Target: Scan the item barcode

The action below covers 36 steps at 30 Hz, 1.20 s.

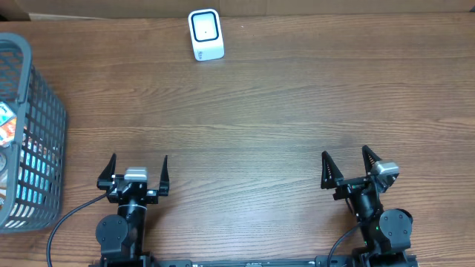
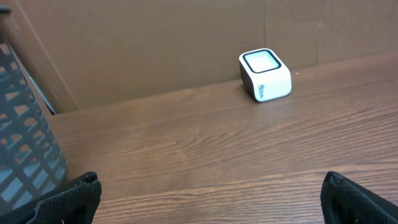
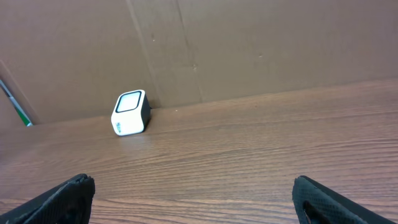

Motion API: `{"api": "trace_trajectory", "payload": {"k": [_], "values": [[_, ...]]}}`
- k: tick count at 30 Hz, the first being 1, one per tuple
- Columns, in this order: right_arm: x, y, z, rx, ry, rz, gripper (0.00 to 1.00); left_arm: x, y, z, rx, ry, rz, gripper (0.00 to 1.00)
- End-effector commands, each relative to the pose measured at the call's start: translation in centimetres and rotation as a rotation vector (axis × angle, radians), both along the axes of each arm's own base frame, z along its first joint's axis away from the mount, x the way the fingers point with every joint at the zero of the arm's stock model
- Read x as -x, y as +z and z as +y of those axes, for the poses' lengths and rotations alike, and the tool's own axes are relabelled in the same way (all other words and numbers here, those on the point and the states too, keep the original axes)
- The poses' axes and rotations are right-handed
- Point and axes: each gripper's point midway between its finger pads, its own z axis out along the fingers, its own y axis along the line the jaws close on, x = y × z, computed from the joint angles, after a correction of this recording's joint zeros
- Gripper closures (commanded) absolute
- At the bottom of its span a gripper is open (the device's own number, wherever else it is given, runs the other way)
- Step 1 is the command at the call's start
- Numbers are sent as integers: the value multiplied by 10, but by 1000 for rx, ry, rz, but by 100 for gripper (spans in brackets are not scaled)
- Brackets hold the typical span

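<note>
A small white scanner point(image 1: 205, 34) with a dark-framed window stands at the table's far edge; it also shows as the scanner point(image 2: 265, 75) in the left wrist view and the scanner point(image 3: 130, 112) in the right wrist view. Packaged items point(image 1: 9, 133) lie inside the grey basket point(image 1: 44, 111) at the left; no barcode is readable. My left gripper point(image 1: 139, 165) rests open near the front edge, nothing between its fingers. My right gripper point(image 1: 346, 159) is open too, at the front right, empty.
A brown cardboard wall point(image 3: 249, 43) backs the table behind the scanner. The grey mesh basket point(image 2: 22, 143) stands close to the left arm's left side. Bare wooden tabletop point(image 1: 260, 119) lies between the grippers and the scanner.
</note>
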Motion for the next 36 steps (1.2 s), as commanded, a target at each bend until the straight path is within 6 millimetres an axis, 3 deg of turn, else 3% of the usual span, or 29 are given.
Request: {"api": "trace_trajectory", "payload": {"k": [1,11,17,27,36], "values": [[0,-2,1,1,6,-5,0,2,4,0,49,5,-2,1],[0,-2,1,1,6,-5,0,11,45,-3,78,-3,43,0],[0,-2,1,1,6,-5,0,4,76,-12,116,-49,128,0],[0,-2,1,1,6,-5,0,-20,125,-22,184,-97,396,0],[0,-2,1,1,6,-5,0,-30,149,-43,272,-197,667,1]]}}
